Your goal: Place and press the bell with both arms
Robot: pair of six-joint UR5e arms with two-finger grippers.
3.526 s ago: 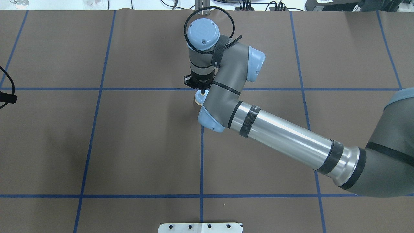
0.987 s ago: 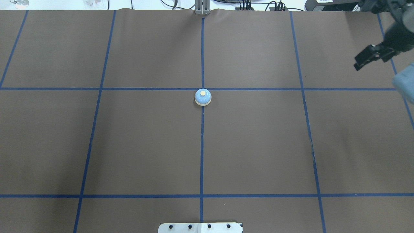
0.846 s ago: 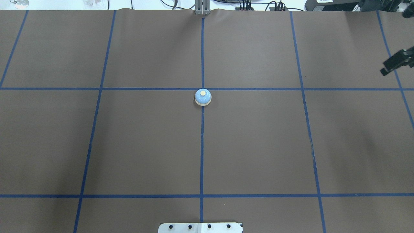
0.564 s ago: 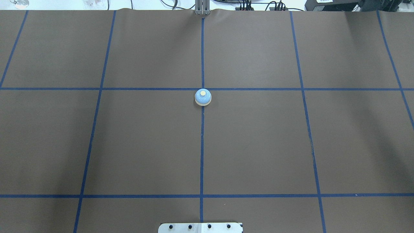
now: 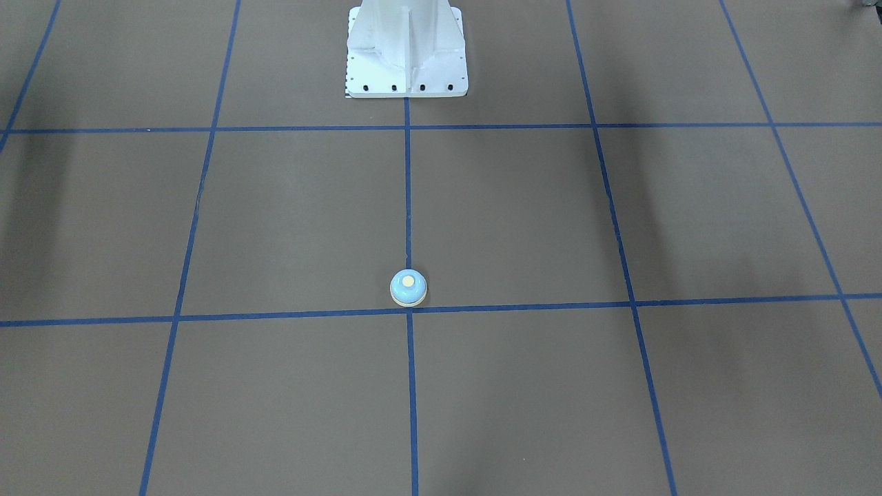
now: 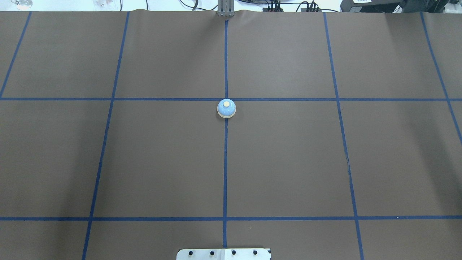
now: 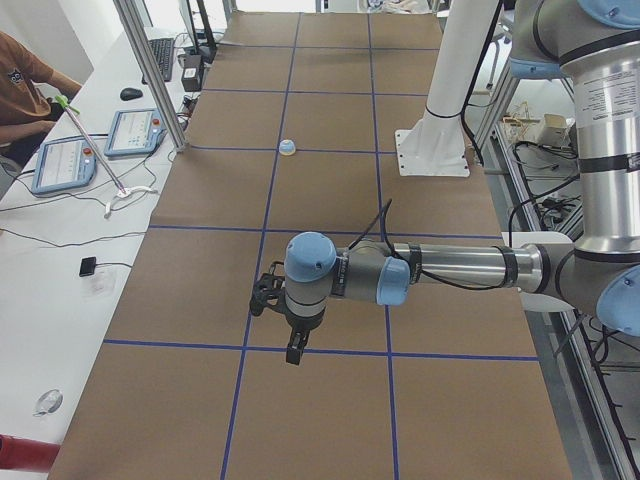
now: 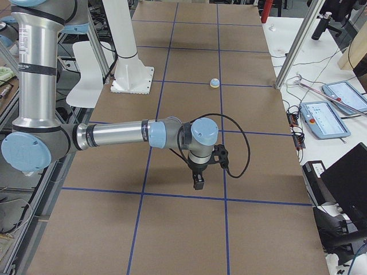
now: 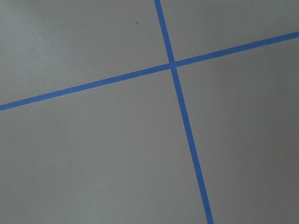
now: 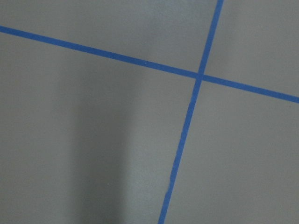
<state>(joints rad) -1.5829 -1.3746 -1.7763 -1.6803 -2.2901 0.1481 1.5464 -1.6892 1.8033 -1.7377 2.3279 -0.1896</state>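
Observation:
The bell (image 6: 226, 108) is a light-blue dome with a cream button, standing alone on the brown mat by a crossing of blue tape lines (image 5: 408, 287). It looks small and far off in both side views (image 7: 287, 148) (image 8: 214, 83). My left gripper (image 7: 293, 350) points down over the mat at the table's left end, far from the bell. At the opposite end my right gripper (image 8: 198, 183) hangs the same way. From these side views I cannot tell whether either is open or shut. Both wrist views show only mat and tape.
The white bolted pedestal (image 5: 406, 48) stands at the robot's edge of the table. Beside the table are touch pendants (image 7: 133, 131) (image 8: 324, 119), cables and an aluminium post (image 7: 150, 70). A seated person (image 7: 25, 75) is at the far left of the left side view.
The right arm, which stood over the bell with its gripper at the button, has drawn back to the right and left the overhead view. The bell has not moved.

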